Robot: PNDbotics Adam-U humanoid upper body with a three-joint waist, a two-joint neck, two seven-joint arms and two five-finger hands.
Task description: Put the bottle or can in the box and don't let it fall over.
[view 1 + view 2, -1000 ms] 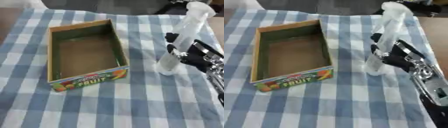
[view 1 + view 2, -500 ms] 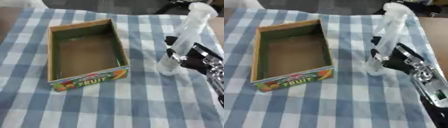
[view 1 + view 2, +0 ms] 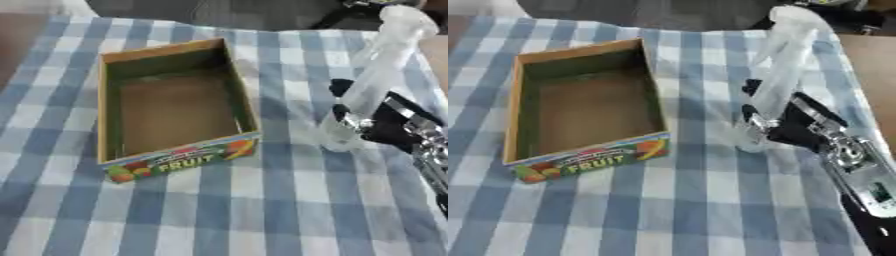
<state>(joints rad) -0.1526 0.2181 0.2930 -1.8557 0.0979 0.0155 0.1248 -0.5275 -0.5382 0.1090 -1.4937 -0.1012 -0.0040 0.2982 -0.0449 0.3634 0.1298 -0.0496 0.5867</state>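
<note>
The right hand (image 3: pixel 794 125) has its open fingers at the clear plastic bottle (image 3: pixel 372 85), at 3 o'clock from the empty fruit box (image 3: pixel 171 107), ready to grip.

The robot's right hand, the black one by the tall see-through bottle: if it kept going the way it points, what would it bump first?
Most likely the tall clear plastic bottle. The black right hand points left and already sits against its lower part. Beyond that stands the open cardboard fruit box, though depth is hard to judge.
</note>
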